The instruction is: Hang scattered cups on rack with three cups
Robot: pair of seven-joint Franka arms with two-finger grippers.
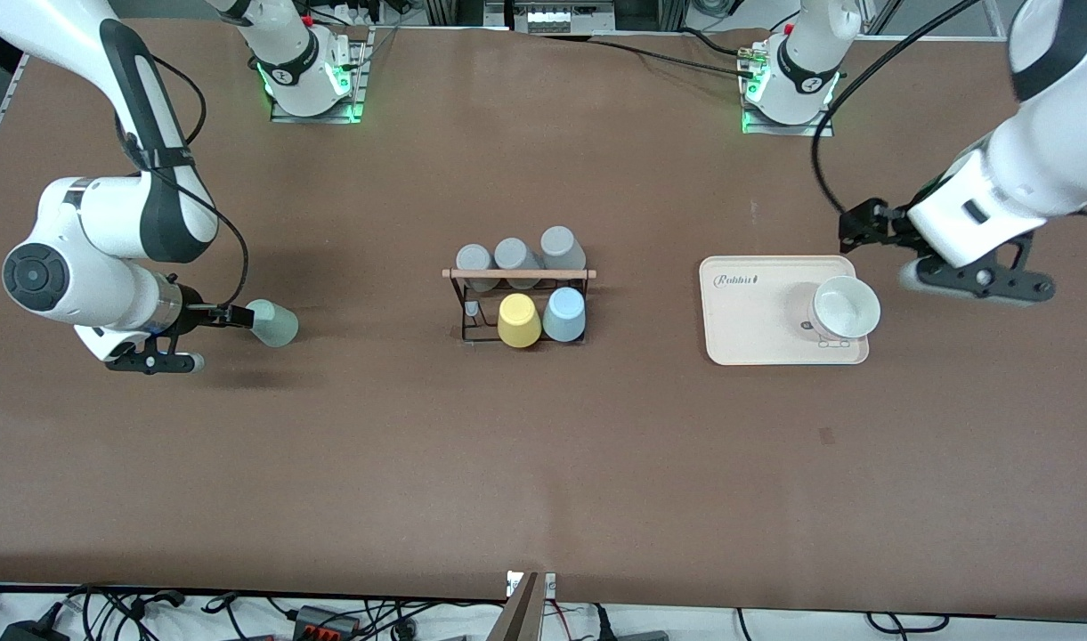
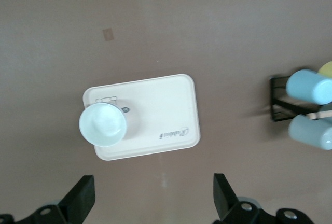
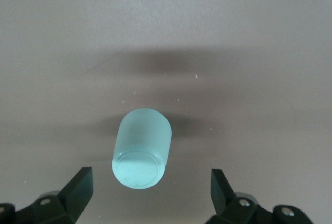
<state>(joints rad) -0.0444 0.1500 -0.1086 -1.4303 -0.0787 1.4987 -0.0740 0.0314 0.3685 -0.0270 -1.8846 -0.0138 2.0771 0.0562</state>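
The pale mint green cup (image 1: 273,322) lies on its side on the table toward the right arm's end. My right gripper (image 1: 236,314) is open and above it. In the right wrist view the cup's base (image 3: 136,169) faces the gripper (image 3: 150,182), with the fingers wide on either side and not touching. The light blue cup (image 1: 564,314) sits upside down on the black rack (image 1: 518,273), beside a yellow cup (image 1: 518,320). Three grey cups (image 1: 515,255) hang in the row farther from the front camera. My left gripper (image 1: 863,228) is open and empty (image 2: 154,193) over the table by the tray.
A beige rectangular tray (image 1: 748,312) lies toward the left arm's end, with a white cup (image 1: 847,306) standing on it. The left wrist view shows the tray (image 2: 166,105), the white cup (image 2: 102,124) and part of the rack (image 2: 277,99) with the light blue cup (image 2: 309,85).
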